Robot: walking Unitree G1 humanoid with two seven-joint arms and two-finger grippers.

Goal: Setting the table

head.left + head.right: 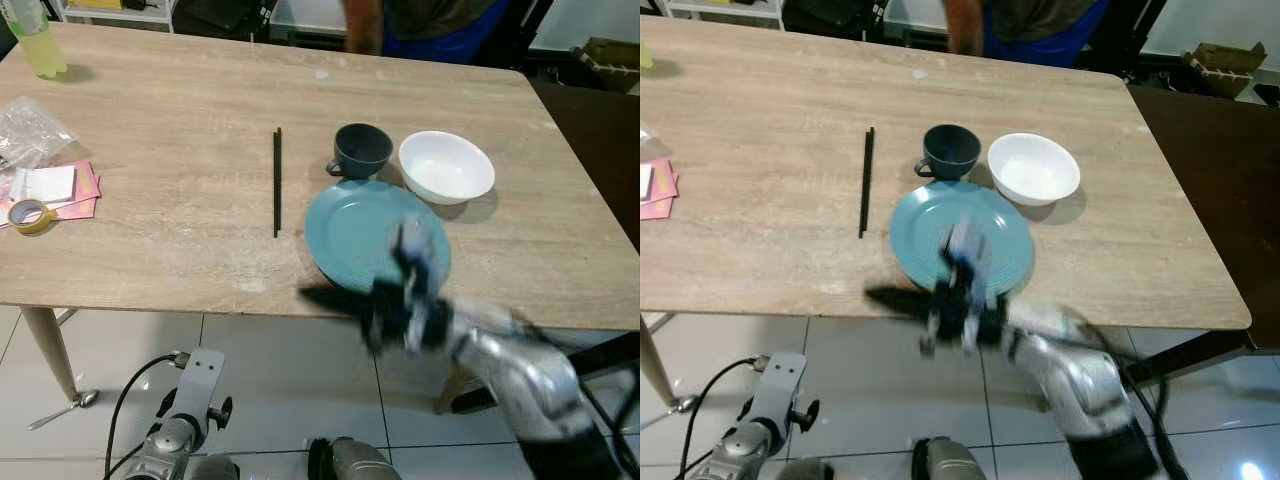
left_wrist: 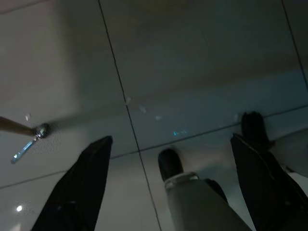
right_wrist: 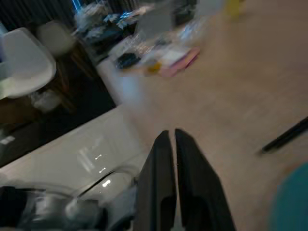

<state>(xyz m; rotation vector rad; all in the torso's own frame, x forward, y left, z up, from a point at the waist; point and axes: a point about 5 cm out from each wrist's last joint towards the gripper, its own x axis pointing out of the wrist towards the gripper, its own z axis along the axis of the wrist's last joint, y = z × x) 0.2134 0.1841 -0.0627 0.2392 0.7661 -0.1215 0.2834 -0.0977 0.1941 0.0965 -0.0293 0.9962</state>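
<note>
On the wooden table (image 1: 180, 240) a teal plate (image 1: 360, 230) lies near the front edge. Behind it stand a dark blue cup (image 1: 361, 149) and a white bowl (image 1: 446, 166). A pair of black chopsticks (image 1: 277, 180) lies to the plate's left. My right gripper (image 1: 312, 296), blurred, hovers at the table's front edge just before the plate and points left. In the right wrist view its fingers (image 3: 163, 159) are pressed together with nothing between them. My left arm (image 1: 185, 420) hangs idle below the table, its gripper (image 2: 171, 144) open above the tiled floor.
A spoon (image 1: 65, 408) lies on the floor by the table leg (image 1: 48, 350). At the table's left are a tape roll (image 1: 30, 215), pink papers (image 1: 60, 190), a plastic bag (image 1: 30, 130) and a bottle (image 1: 35, 40). A person (image 1: 420, 25) stands at the far edge. A dark table (image 1: 600, 140) adjoins on the right.
</note>
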